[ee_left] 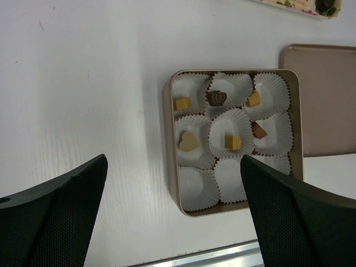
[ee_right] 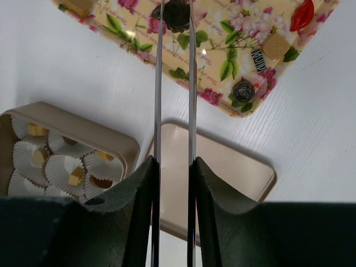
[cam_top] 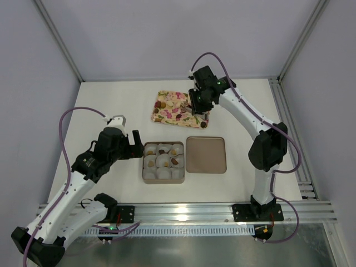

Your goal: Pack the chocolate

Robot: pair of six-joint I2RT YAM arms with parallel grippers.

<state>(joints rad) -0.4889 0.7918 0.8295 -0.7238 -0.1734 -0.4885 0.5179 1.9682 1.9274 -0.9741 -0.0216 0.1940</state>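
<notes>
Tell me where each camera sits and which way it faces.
Top external: above and behind the bases, looking down on the table; left arm and right arm both show.
Left wrist: on the left arm, looking down at the box; the open left gripper frames the bottom corners.
Right wrist: on the right arm, looking along the right gripper, closed on a dark chocolate at the flowered tray.
Shared: both wrist views show the box and its lid.

Right wrist view: we find the flowered tray (ee_right: pixel 211 83) cut by the top edge, and the box (ee_right: pixel 83 128) by the left edge and by the body of the right gripper (ee_right: pixel 174 16). Its blades (ee_right: pixel 158 83) cover the flanks of the dark bonbon (ee_right: pixel 177 15). Left wrist view: the lid (ee_left: pixel 328 100) runs off the right edge.
</notes>
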